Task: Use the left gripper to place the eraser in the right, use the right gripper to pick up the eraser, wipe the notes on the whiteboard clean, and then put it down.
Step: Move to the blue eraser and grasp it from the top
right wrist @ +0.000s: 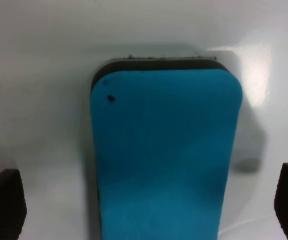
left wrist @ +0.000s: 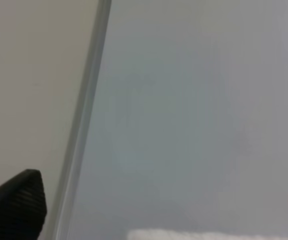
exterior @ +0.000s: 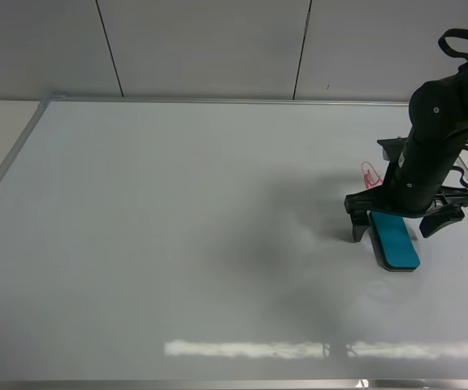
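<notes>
While bent steeply down, right pincer [exterior: 396, 224] agape astride eraser [exterior: 396, 241].

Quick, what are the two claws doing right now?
Left gripper: open, holding nothing.
Right gripper: open, either side of the eraser, not gripping it.

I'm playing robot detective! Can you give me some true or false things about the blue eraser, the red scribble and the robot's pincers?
1. The eraser lies flat on the whiteboard. True.
2. The right pincer has squeezed shut on the eraser. False: its fingers stand open on either side of it.
3. The red notes are wiped away. False: they still show beside the arm.
4. The left pincer holds nothing. True: only bare board and its frame lie below it.
5. The eraser covers the notes. False: it lies apart from them.
</notes>
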